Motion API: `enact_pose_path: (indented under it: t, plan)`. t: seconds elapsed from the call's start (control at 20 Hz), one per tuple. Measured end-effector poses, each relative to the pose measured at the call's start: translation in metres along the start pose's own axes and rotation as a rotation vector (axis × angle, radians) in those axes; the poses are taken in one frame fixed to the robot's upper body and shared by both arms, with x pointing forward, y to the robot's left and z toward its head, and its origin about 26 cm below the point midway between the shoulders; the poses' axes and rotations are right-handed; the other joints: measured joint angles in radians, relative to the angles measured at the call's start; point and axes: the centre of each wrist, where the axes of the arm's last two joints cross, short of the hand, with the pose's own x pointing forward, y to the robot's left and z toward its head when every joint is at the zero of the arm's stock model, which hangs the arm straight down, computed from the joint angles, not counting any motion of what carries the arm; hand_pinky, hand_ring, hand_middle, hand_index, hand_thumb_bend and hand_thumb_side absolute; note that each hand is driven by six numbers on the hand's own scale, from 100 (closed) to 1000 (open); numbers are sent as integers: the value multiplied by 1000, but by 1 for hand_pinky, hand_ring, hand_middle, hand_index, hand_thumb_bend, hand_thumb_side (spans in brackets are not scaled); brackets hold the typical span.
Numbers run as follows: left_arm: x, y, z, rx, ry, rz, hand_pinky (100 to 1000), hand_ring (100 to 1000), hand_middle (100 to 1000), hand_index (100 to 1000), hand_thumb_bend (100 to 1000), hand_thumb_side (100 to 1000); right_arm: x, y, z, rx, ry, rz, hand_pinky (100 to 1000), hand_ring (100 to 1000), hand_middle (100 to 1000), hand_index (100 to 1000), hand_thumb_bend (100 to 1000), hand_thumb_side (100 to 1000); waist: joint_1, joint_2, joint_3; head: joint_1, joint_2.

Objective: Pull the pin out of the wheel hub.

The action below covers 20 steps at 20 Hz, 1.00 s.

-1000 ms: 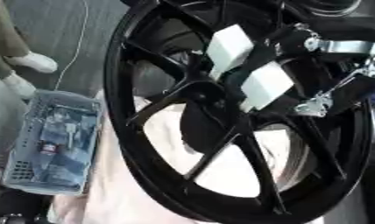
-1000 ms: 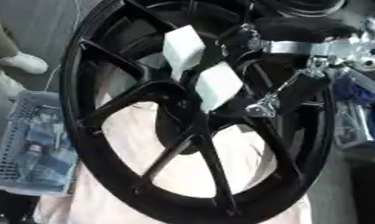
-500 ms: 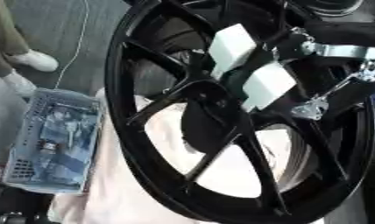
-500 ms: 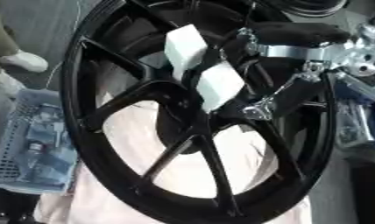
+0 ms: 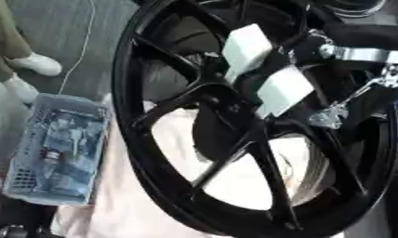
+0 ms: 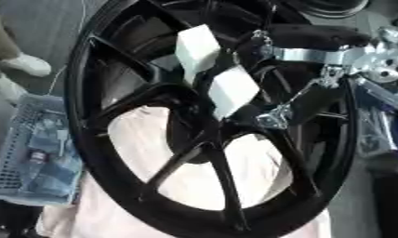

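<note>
I cannot make out any pin at the wheel hub (image 6: 204, 122); the hub's centre is dark and partly covered by my right hand (image 6: 222, 74), whose white-padded fingers (image 6: 196, 46) lie across it. I cannot tell whether those fingers hold anything. My right arm (image 6: 320, 44) is cut off by the right edge, and my left hand shows in neither view. The black wheel (image 5: 137, 153) overruns the top and bottom edges. In the grey basket (image 5: 39, 193) at the cloth's left edge, the small items are too blurred to identify. A person's shoes (image 5: 36, 64) are cut off at upper left.
</note>
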Motion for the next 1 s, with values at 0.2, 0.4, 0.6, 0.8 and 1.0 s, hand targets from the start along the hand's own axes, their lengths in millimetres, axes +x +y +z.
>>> enact_pose_path:
  t: [0.2,0.4,0.6,0.8,1.0]
  plan:
    - [0,0,0,0,0,0,813,661,519,734,100,703,0,1,-1,-26,-3,-30,632,756,481,614,100,100,-1,0,0,1,0]
    - [0,0,0,3,2,-4,813,658,519,734,100,702,1,-1,-1,-55,-8,-64,603,713,431,554,100,100,-1,0,-2,2,0]
    - [0,1,0,7,3,-6,813,658,520,732,100,700,2,-6,-1,-79,-14,-99,586,684,393,516,100,100,-1,-3,-7,3,0]
    - [0,2,1,12,5,-7,814,658,520,733,100,700,3,-15,2,-100,-15,-127,570,672,384,506,100,100,-1,-11,-16,6,0]
    - [0,2,2,19,11,-8,814,658,520,733,100,699,5,-30,9,-126,-14,-139,567,671,386,507,100,100,2,-16,-30,11,0]
